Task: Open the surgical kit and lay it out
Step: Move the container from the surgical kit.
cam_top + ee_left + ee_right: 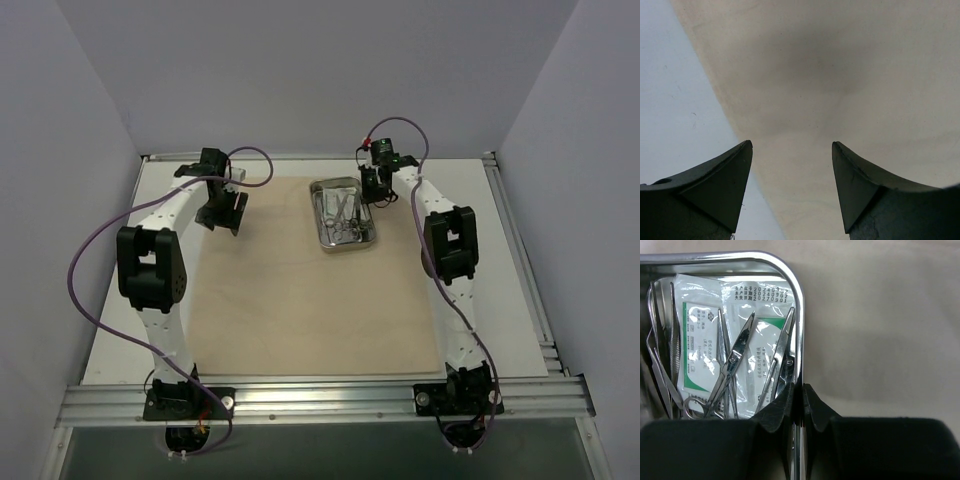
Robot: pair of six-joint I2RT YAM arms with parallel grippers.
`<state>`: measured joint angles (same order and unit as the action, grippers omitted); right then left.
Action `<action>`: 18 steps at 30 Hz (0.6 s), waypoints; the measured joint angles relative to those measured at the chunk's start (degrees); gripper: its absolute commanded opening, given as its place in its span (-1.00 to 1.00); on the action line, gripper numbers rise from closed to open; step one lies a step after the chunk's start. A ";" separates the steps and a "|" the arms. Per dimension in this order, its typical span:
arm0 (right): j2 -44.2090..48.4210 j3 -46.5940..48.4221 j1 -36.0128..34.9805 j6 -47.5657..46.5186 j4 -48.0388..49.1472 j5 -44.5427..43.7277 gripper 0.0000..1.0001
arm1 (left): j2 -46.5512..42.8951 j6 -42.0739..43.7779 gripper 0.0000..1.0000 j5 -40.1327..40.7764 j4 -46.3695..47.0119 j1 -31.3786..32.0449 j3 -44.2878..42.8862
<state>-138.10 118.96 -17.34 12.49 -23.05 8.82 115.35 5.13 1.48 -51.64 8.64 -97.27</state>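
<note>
White-walled booth, white table w/ the beige cloth wrap already spread flat over most of it. The steel tray sits on the cloth's far part, right of centre, contents inside: clamps, tweezers along the left wall, two white packets underneath. The right gripper is pinched closed on the tray's right rim, one finger inside, one outside. The left gripper hangs w/ jaws apart, holding nothing, over the cloth's left edge.

Handling, my read: tray is stiff, thin-walled, prob. light but slick. A one-side rim pinch may let it tilt or pivot, so drag low rather than lift. Instruments are loose, hard and slippery, and will slide if tipped. Clamps are best taken at the shank near the ring handles. Packets are thin, flat, glossy and hard to nip, so go for an edge. Cloth is soft and can bunch under a dragged tray.

Room: plenty of bare cloth near and left of the tray. The cloth's far and right edges are close, so work inward.
</note>
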 measured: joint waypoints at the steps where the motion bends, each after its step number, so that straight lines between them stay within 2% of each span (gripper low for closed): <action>1: 0.00 0.15 1.03 -2.58 -0.55 0.92 -1.00 | 0.00 0.02 0.48 0.09 0.00 -0.09 0.00; 8: 0.63 0.24 6.47 -19.10 -4.66 7.48 -1.00 | 0.00 0.63 0.47 1.18 0.00 -0.26 0.00; 15: 1.31 -0.15 5.66 -30.42 -7.48 9.42 -0.97 | 0.00 1.57 0.48 2.01 0.00 -0.26 0.00; 16: 1.44 -0.15 5.27 -31.45 -7.85 9.49 -0.95 | 0.00 1.60 0.47 2.16 0.00 -0.26 0.00; 18: 1.77 -0.22 4.20 -33.46 -8.41 9.46 -0.81 | 0.00 1.62 0.47 2.36 0.00 -0.26 0.00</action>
<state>-136.33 118.74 -13.15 -20.97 -31.46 18.28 115.35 6.74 3.84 -51.64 8.38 -97.27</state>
